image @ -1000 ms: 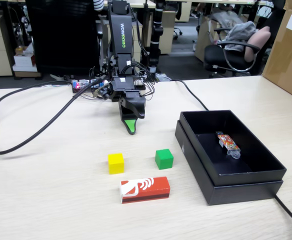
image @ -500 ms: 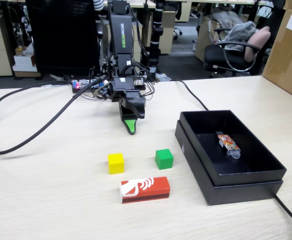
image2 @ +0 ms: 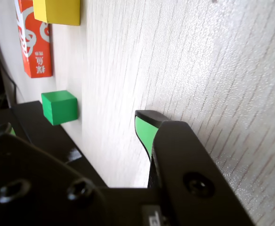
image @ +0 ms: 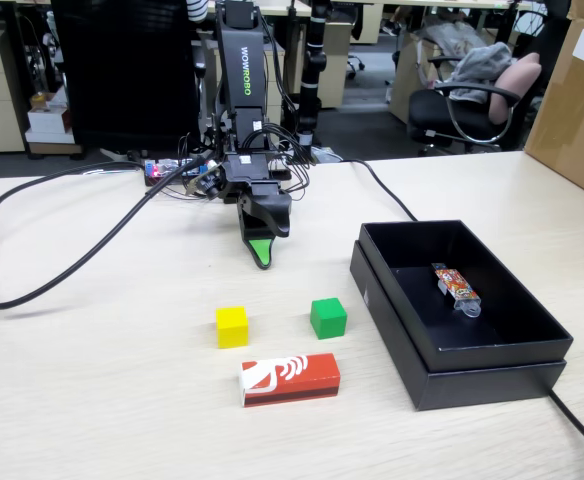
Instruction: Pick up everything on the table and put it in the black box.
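Observation:
A small green cube [image: 328, 317], a small yellow cube [image: 232, 326] and a red block with a white swirl [image: 290, 379] lie on the beige table [image: 102, 400], left of the black box [image: 402, 320]. My gripper [image: 264, 245] hangs tip-down above the table behind the cubes, open and empty, touching none of them. In the wrist view my gripper [image2: 76, 123] shows a green-padded fingertip [image2: 145, 129] over bare table, with the green cube [image2: 60, 107], yellow cube [image2: 57, 10], red block [image2: 34, 42] and box edge [image2: 48, 136] to the left.
A multicoloured wrapped item [image: 456, 287] lies inside the box. A thick black cable [image: 72, 260] loops over the left of the table, and another [image: 582, 430] runs off the front right. A cardboard carton [image: 577, 100] stands at the far right.

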Available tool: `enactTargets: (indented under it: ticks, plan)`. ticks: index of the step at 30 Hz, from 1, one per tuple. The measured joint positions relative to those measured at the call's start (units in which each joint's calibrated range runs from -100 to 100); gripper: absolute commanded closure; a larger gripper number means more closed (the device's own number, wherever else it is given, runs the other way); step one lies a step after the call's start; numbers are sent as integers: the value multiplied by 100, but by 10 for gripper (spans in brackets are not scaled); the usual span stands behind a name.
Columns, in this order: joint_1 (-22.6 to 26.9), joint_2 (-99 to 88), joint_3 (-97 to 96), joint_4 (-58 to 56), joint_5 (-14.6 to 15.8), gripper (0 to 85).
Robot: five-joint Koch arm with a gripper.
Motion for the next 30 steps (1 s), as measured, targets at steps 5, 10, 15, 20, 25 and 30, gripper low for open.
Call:
enactTargets:
  ticks: [5,10,15,20,25,30]
  plan:
    - [0,0,0,0,0,367]
    - [-5,0,0,0,0,367]
    - [-5,0,0,0,0,367]
    - [0,0,0,0,0,367]
    - [0,0,0,0,0,367]
    - [15,13,-55,123,-5,359]
